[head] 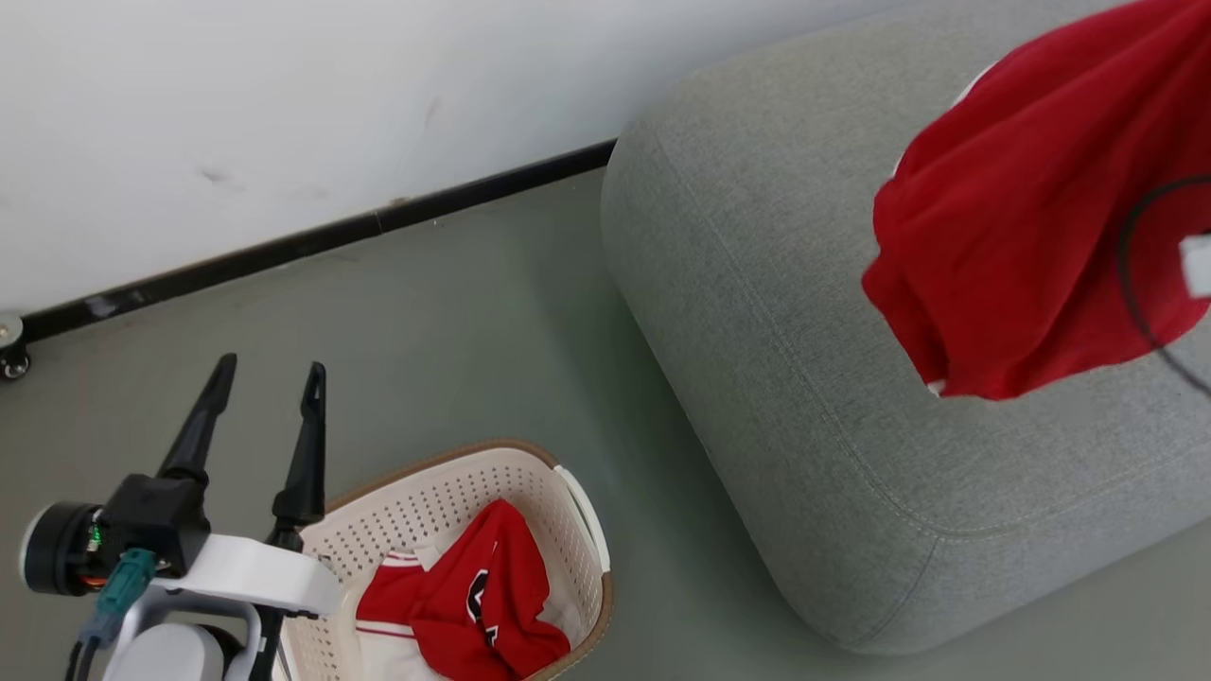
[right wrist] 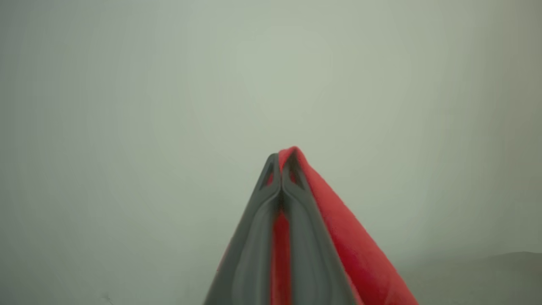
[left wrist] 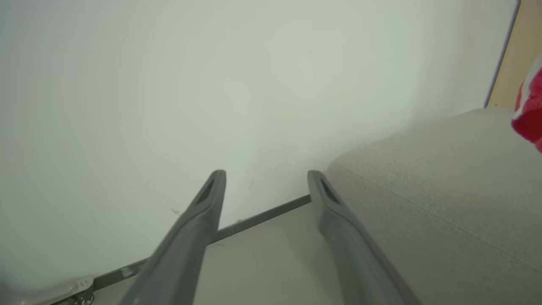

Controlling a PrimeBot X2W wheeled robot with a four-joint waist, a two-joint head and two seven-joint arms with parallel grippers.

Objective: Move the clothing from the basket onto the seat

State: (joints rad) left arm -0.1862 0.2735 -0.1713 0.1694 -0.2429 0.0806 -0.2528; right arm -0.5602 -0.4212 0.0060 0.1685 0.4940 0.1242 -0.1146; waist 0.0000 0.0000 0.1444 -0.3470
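Large light-grey upholstered sofa seat [head: 804,378] at right. Bright red fabric garment [head: 1022,236] hangs over it, pinched in the clenched right gripper [right wrist: 280,163]. Cream perforated plastic basket [head: 445,497] on the floor [head: 454,312] holds a second red lettered garment [head: 482,596]. Left gripper [head: 272,371] beside the basket, fingers spread, empty.

A white wall [head: 284,113] meets the grey-green floor [head: 454,359] along a black baseboard [head: 312,238]; a small caster wheel [head: 11,352] sits beside it, far left.
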